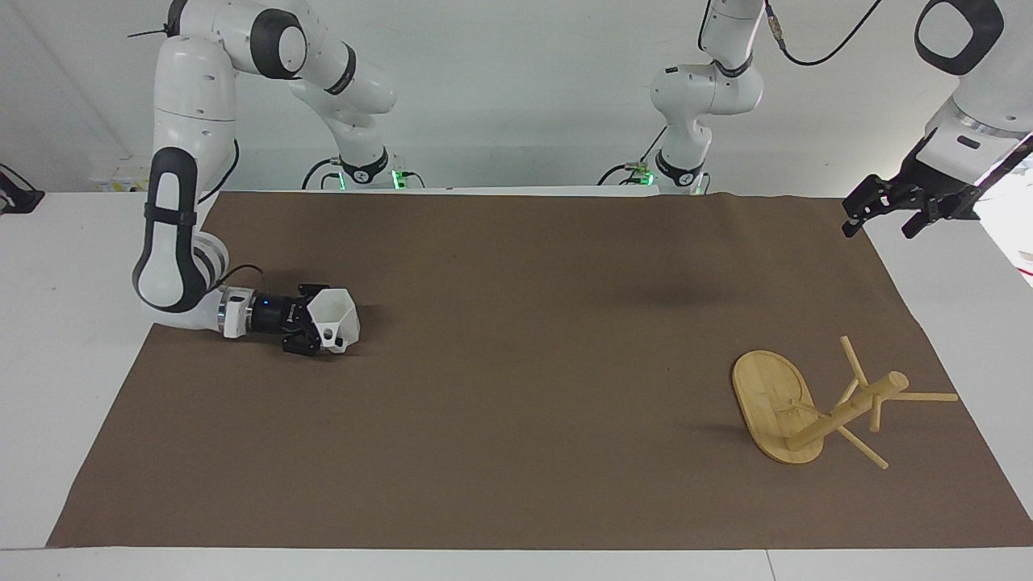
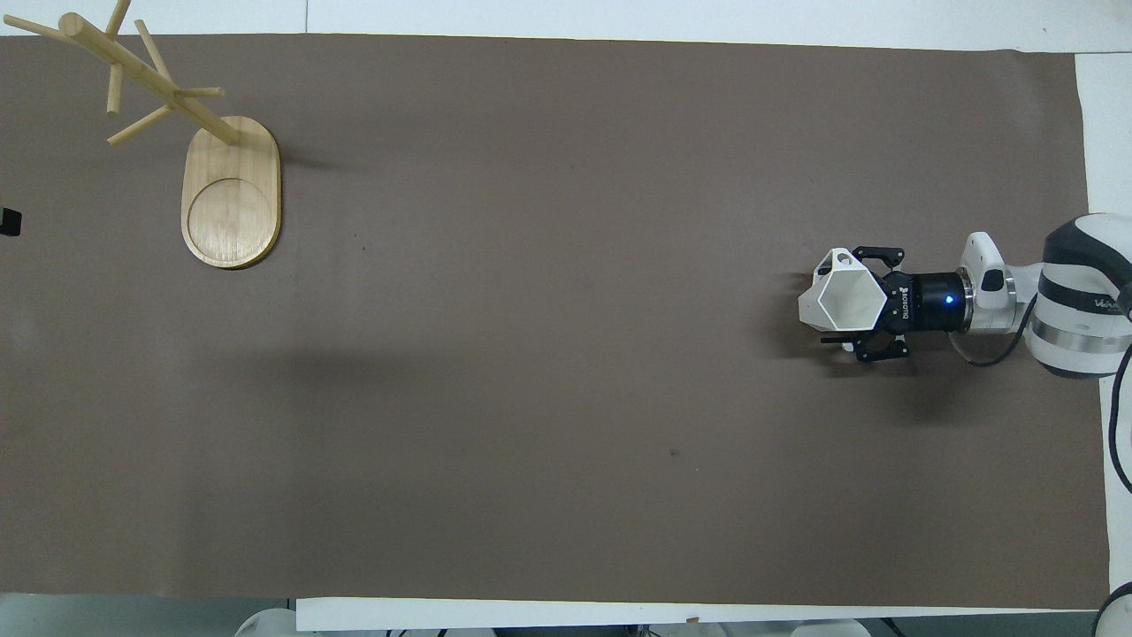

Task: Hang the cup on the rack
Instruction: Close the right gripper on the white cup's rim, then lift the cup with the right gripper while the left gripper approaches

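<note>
**Overhead view: right arm low at the cup, rack standing well apart**

Overhead view shows the right end effector (image 2: 862, 305) lying nearly level at the white faceted cup (image 2: 842, 301), which sits upright on the brown mat (image 2: 566, 398) toward the right arm's end of the tabletop (image 2: 1097, 26). One dark finger passes by the cup's squared handle, another along the side nearer the robots; whether they are pressing the cup or only bracketing it cannot be told. In the facing view the cup (image 1: 335, 320) appears to rest on the mat.

The bamboo mug rack (image 1: 795, 411) stands upright at the left arm's end of the tabletop, pegs pointing several ways from its post. The left end effector (image 1: 884, 211) waits in the air over the mat's corner, its fingers spread.

To do this grasp well, the fingers should probably close squarely on flat facets, leaving the handle loop free for a peg. Uneven contact on the angled walls could twist or tip the cup, so closing gently before lifting seems wise.
</note>
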{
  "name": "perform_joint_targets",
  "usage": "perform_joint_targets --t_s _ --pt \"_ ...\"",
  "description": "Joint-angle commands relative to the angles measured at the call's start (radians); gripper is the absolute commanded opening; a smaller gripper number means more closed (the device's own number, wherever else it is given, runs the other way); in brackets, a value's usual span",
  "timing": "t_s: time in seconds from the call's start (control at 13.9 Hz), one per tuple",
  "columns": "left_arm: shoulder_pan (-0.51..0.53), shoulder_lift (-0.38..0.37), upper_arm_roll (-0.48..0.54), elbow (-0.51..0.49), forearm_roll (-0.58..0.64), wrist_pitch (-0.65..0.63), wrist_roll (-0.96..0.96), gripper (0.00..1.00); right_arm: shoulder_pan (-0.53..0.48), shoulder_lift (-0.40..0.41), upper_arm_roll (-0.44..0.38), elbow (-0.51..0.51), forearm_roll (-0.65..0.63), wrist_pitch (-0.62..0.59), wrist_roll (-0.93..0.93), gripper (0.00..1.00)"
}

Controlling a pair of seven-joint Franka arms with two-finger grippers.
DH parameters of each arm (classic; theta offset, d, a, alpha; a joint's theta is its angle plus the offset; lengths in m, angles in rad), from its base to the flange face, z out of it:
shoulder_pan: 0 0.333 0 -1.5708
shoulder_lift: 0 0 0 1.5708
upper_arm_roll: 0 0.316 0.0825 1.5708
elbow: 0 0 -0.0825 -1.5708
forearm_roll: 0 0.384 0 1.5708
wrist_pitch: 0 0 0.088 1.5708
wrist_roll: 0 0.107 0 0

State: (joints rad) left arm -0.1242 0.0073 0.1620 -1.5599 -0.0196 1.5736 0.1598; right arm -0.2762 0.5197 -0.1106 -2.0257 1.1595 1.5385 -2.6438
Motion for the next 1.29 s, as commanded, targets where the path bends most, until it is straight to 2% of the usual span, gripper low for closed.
perform_joint_targets --t_s 0.0,0.14,0.22,0.29,0.43,0.5,0.79,0.93,1.08,1.22 --pt "0.000 -0.024 -0.002 -0.031 0.018 0.009 -0.013 1.00 0.002 -0.030 0.002 -0.039 0.026 0.022 -0.025 0.99" --pt "0.000 -0.024 -0.002 -0.031 0.018 0.013 -0.013 1.00 0.014 -0.030 0.002 -0.039 0.026 0.020 -0.025 0.99" --pt "-0.002 -0.024 -0.004 -0.031 0.018 0.011 -0.014 1.00 0.014 -0.030 0.002 -0.039 0.026 0.020 -0.025 0.96" --pt "-0.005 -0.024 -0.004 -0.031 0.018 0.009 -0.014 1.00 0.015 -0.030 0.002 -0.035 0.025 0.018 -0.027 0.85" --pt "0.000 -0.024 -0.002 -0.031 0.018 0.009 -0.016 1.00 0.018 -0.030 0.002 -0.030 0.025 0.014 -0.025 0.47" --pt "0.001 -0.024 -0.004 -0.031 0.018 0.008 -0.017 1.00 0.034 -0.030 0.009 -0.025 0.028 0.008 -0.013 0.36" --pt "-0.012 -0.021 -0.002 -0.023 0.018 0.000 -0.075 1.00 0.096 -0.081 0.123 -0.011 0.139 0.021 0.163 0.34" --pt "-0.041 -0.020 -0.025 -0.022 0.018 0.002 -0.184 1.00 0.222 -0.139 0.135 0.008 0.219 0.133 0.261 0.34" --pt "-0.119 -0.020 -0.032 -0.022 0.017 0.008 -0.303 1.00 0.357 -0.159 0.137 0.031 0.328 0.236 0.338 0.34" --pt "-0.260 -0.021 -0.032 -0.022 0.016 0.012 -0.498 1.00 0.461 -0.159 0.137 0.036 0.450 0.303 0.363 0.34"
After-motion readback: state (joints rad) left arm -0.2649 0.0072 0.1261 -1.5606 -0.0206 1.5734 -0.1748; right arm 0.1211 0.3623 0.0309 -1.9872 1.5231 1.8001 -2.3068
